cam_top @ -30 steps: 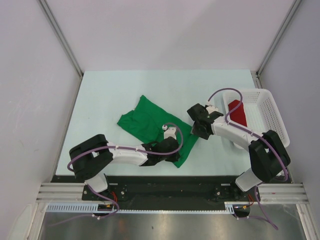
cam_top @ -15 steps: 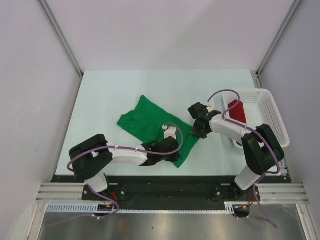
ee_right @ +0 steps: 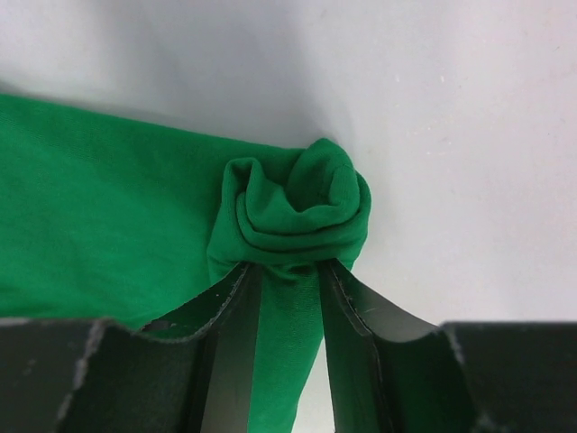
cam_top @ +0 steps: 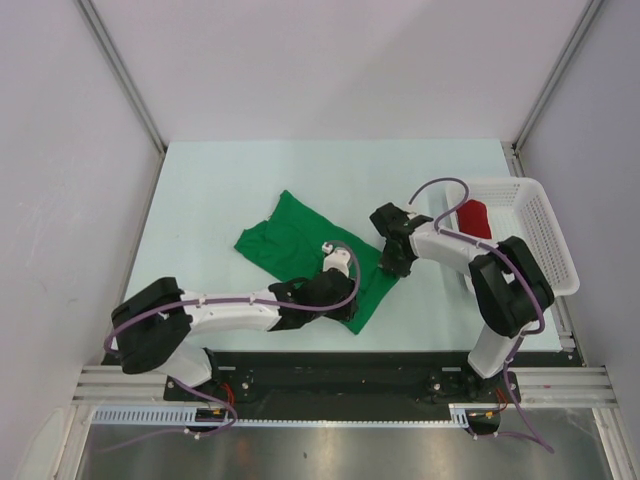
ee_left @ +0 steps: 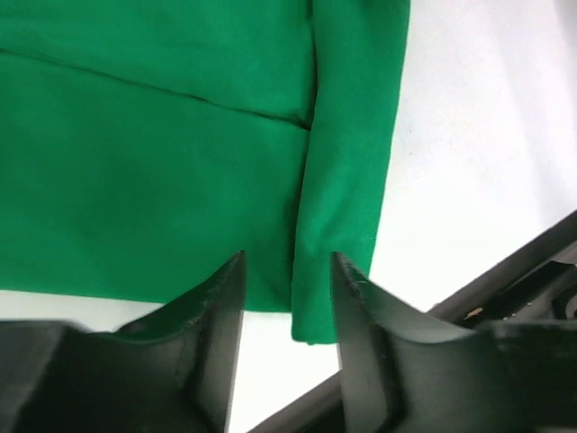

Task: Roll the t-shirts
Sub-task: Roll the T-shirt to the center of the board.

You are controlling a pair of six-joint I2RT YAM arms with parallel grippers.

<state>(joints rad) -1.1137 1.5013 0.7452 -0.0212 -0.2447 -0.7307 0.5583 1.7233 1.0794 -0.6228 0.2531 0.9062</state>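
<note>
A bright green t-shirt (cam_top: 290,245) lies spread on the pale table, its near right corner under my left gripper (cam_top: 345,297). In the left wrist view that gripper (ee_left: 287,271) stands open just above the flat green t-shirt (ee_left: 162,180), with the hem edge showing between its fingers. My right gripper (cam_top: 394,262) sits at the shirt's right corner. In the right wrist view it (ee_right: 287,266) is partly open around a bunched, curled-up fold (ee_right: 297,203) of the green cloth. A red t-shirt (cam_top: 473,217) lies in the white basket (cam_top: 545,215).
The white mesh basket stands at the table's right edge, close to my right arm's elbow. The black front rail (ee_left: 505,280) runs just beyond the shirt's near corner. Grey walls enclose the table on three sides.
My left gripper has opened and let go of the green shirt's near corner, and its elbow has swung out to the left. My right gripper has shifted slightly left and is partly open at the shirt's right corner.
</note>
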